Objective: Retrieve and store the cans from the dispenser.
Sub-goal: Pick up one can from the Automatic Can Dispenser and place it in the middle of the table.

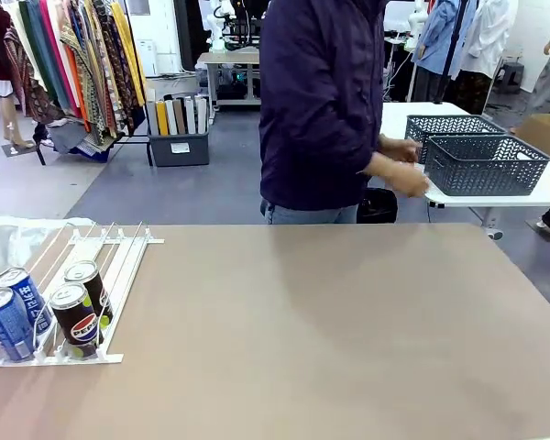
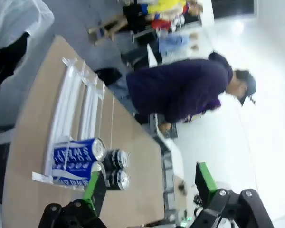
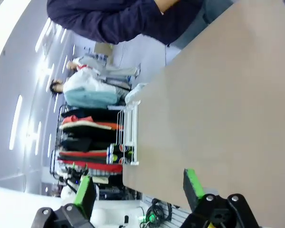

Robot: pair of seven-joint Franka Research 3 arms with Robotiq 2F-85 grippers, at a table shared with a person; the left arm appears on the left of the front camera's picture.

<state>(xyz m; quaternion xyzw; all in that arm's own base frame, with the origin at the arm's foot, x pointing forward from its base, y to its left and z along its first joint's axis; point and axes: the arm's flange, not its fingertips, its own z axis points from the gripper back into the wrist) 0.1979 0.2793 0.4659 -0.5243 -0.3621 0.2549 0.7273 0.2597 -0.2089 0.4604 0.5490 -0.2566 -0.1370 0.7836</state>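
Observation:
The white dispenser (image 1: 119,261) lies at the table's left. At its low end stand two blue cans (image 1: 9,321) and two black cans (image 1: 76,319), the front black one with a Pepsi logo. In the left wrist view my left gripper (image 2: 151,185) is open, held in the air, with the dispenser (image 2: 71,109), the blue cans (image 2: 78,151) and the black cans (image 2: 116,159) well beyond it. In the right wrist view my right gripper (image 3: 138,190) is open above the table, far from the dispenser (image 3: 131,128) and its cans (image 3: 118,154). Neither gripper has anything between its fingers.
A person in a dark jacket (image 1: 321,110) stands at the far side, turned to a white side table, hands at two grey lattice baskets (image 1: 486,165). The tan table (image 1: 348,321) is bare right of the dispenser. A white plastic bag (image 1: 9,238) lies behind the rack.

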